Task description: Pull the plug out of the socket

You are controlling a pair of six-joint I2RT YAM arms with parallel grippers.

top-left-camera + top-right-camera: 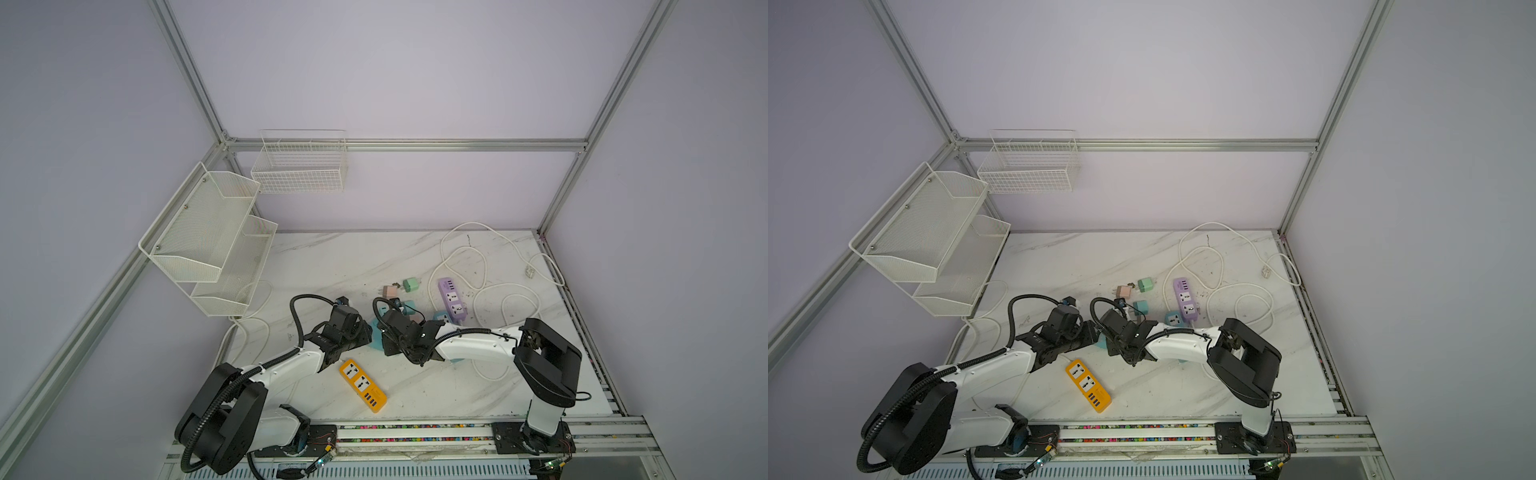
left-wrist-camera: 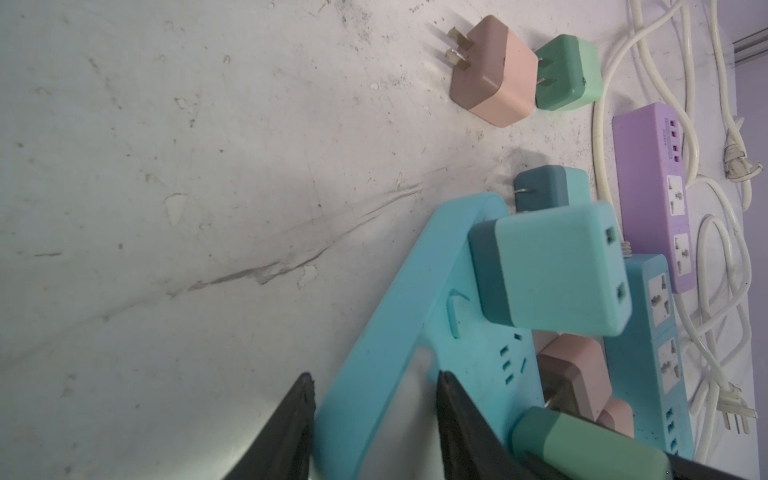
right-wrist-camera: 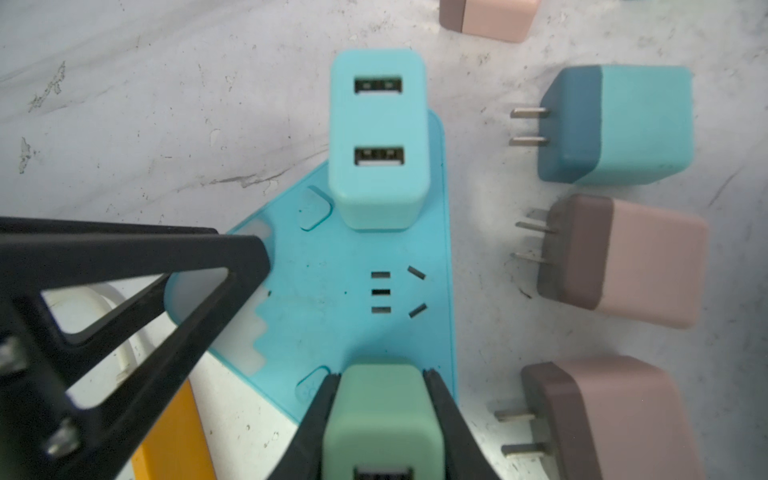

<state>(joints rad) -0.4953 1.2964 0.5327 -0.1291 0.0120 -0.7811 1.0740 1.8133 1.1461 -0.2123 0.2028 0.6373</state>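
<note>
So we're right in the middle of the pull step. The right gripper (image 3: 381, 374) is clamped tight on the green plug (image 3: 382, 415), one finger on each side of its body. That plug sits at the near end of the turquoise power strip (image 3: 332, 299). We can't see any prongs under it, so our guess is it's seated, or barely started out.

The left gripper (image 2: 374, 376) is doing the bracing: its jaws pinch the strip through its thickness at one corner, and the right wrist view shows one finger pressed on the top face. The strip seems to ride a bit off the marble table (image 1: 374, 257), but we can't tell how much.

The next move calls for a straight pull along the prongs, away from the strip's face, while the left side holds firm. Any sideways twist and the prongs will probably bind, or the strip slips out of that corner pinch.

A turquoise charger (image 3: 378, 137) is plugged in at the far end, so it probably comes next. Other loose chargers, like the blue one (image 3: 615, 124) and the pink one (image 3: 623, 257), lie just beside the strip with bare prongs.
</note>
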